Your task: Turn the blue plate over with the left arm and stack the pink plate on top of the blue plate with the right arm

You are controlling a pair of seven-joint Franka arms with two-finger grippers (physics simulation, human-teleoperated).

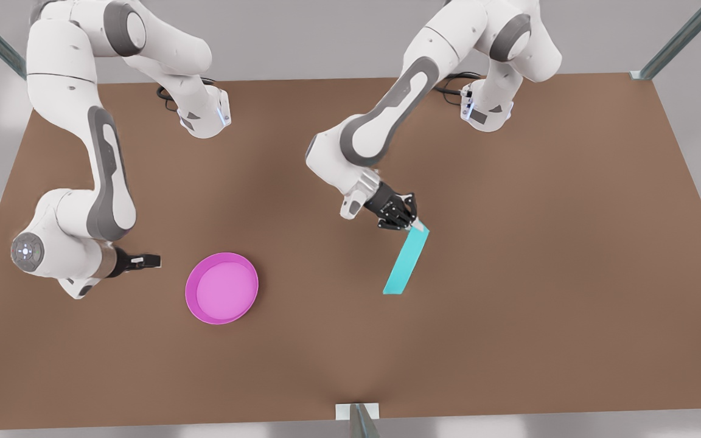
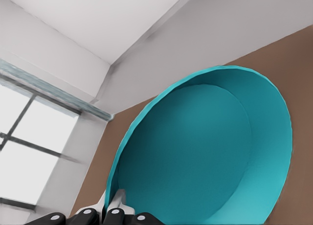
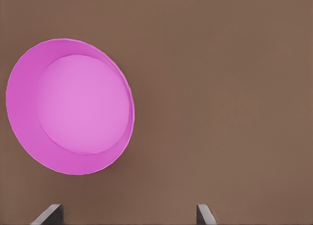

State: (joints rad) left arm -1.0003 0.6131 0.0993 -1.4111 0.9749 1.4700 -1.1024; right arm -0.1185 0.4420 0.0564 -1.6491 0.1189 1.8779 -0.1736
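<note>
Left gripper (image 1: 416,224) clamped, right gripper (image 1: 154,260) jaws apart.

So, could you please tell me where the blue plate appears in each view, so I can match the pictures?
Front view: the blue plate stands on edge, right of centre, its top rim pinched by the left tool.
Left wrist view: its hollow face spans the picture, rim in the tool.
Right wrist view: the pink plate lies there instead.
Shared landmark: the brown table.

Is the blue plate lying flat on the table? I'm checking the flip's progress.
No: the left gripper holds the blue plate on edge by its rim.
</note>
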